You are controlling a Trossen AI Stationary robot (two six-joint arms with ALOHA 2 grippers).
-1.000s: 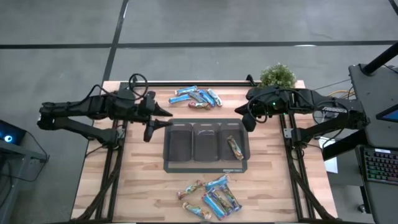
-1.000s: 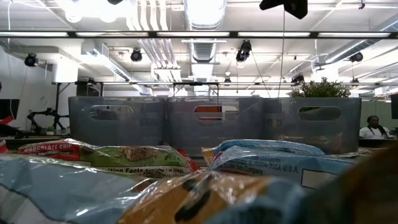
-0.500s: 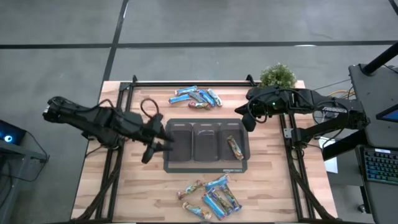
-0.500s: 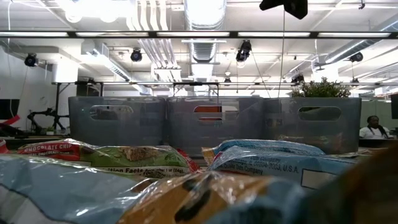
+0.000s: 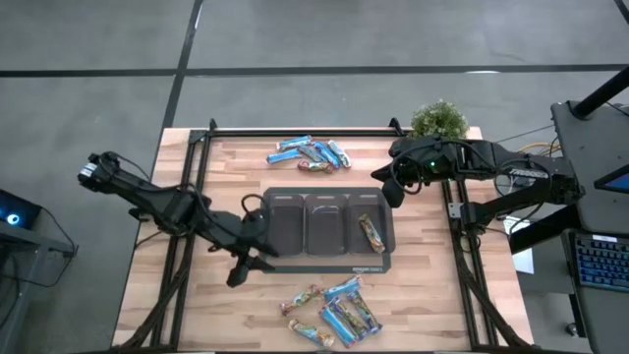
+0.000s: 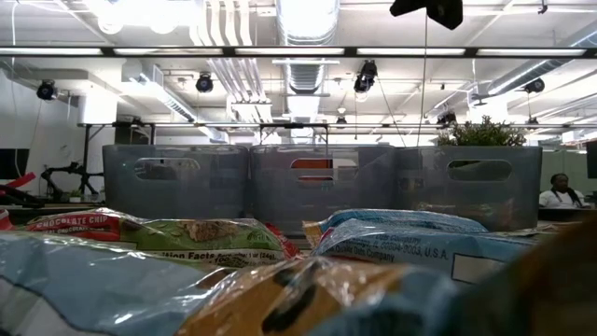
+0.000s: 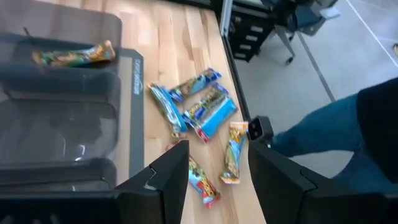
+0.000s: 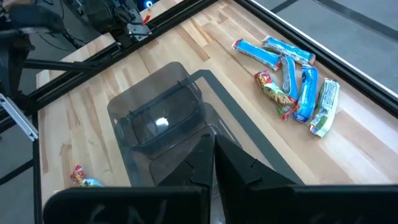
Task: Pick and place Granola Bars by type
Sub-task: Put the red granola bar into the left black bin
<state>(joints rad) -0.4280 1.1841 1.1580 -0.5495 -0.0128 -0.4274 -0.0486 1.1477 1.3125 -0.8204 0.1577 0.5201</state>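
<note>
A dark grey tray [image 5: 324, 264] with three clear plastic bins sat at the middle of the wooden tabletop [image 5: 423, 285]. The bin nearest the table's right edge [image 5: 370, 232] held one orange-brown granola bar [image 5: 371, 234]; the middle bin [image 5: 325, 224] and left bin [image 5: 286, 224] held nothing.

Loose granola bars lay in two heaps – one [image 5: 311, 153] by the far edge, another [image 5: 334, 311] by the near edge, shiny crinkled wrappers in light blue, dark blue and orange-brown, all flat oblongs.

Since a second ago the left arm had swung from beside the tray's left side down to the tray's near-left corner; the left gripper [image 5: 246, 264] hung there with fingers [image 7: 171, 174] parted, holding nothing – near-edge heap visible past them. The right gripper [image 5: 391, 189] had not moved, closed and empty above the tray's far-right corner. A potted plant [image 5: 438, 120] stood at the far-right corner.
</note>
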